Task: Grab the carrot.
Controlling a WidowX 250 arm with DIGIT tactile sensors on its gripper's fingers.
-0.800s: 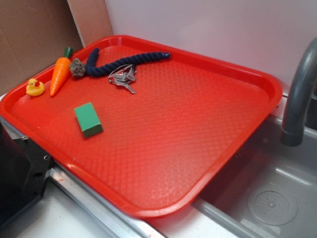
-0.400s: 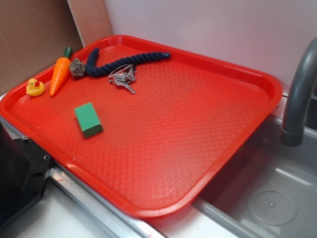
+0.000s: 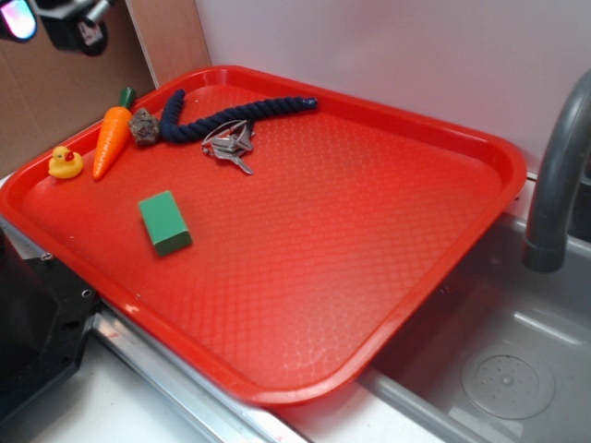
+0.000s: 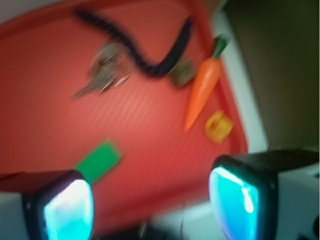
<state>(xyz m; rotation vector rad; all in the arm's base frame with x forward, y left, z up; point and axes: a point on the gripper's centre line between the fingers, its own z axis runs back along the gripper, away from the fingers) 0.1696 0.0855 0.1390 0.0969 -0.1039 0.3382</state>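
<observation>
While the carrot (image 3: 112, 140) lay at the tray's (image 3: 388, 305) far left between duck (image 3: 65, 163) and rope (image 3: 231, 115), my tool (image 4: 150, 200) seemingly hung spread above; I needed to descend squarely astride it.

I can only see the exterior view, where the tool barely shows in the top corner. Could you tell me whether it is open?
Observer: Yes. In the wrist view the tool is open, its two fingers wide apart with nothing between them.
Operator: Thank you. Does the carrot show ahead of it?
Observer: The smooth orange toy carrot with a green stem lies beyond the gap, nearer the finger on the picture's right, with its pointed tip toward the tool.
Operator: Is that image sharp enough to steer by?
Observer: Not really. It is blurred, and the bunch of grey metal keys is only a smear.
</observation>
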